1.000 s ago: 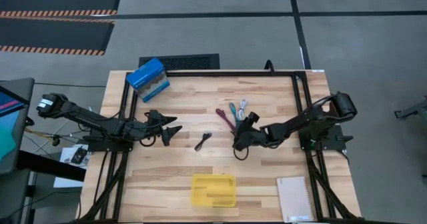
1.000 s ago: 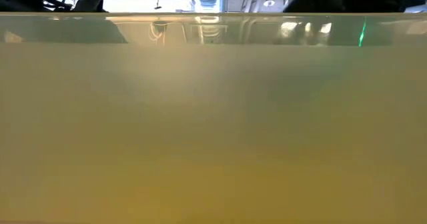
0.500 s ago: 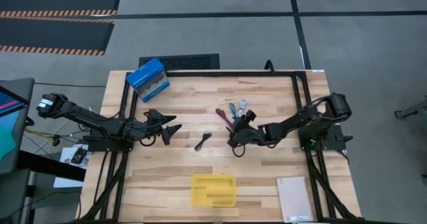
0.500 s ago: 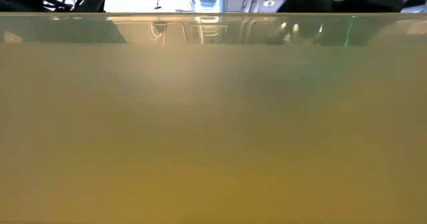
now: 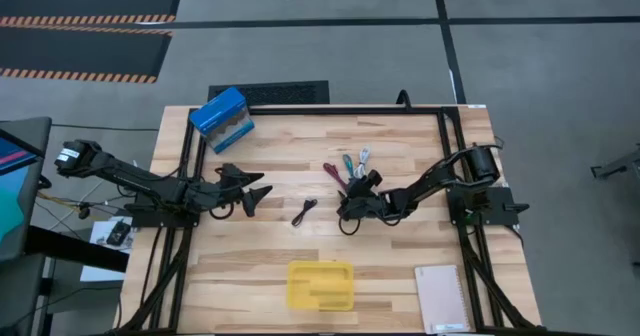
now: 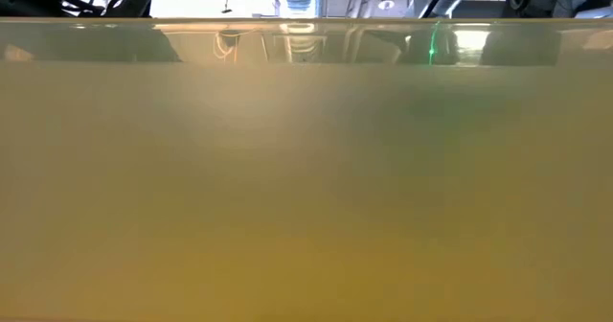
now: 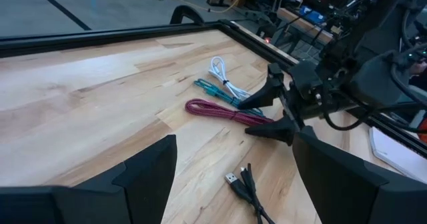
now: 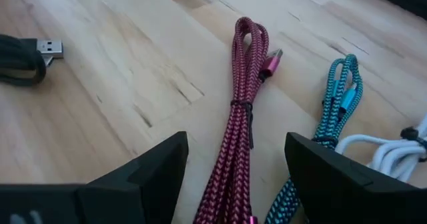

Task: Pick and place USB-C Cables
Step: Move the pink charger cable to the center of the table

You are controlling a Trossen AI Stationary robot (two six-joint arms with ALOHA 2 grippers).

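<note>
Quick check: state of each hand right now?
Left hand: open, empty, waiting at the table's left side.
Right hand: open, empty, straddling the red cable.

No legible text, label, brand, number or sign was found in any view. Print on the blue box (image 5: pixel 221 115) was noted, but it could not be read.
</note>
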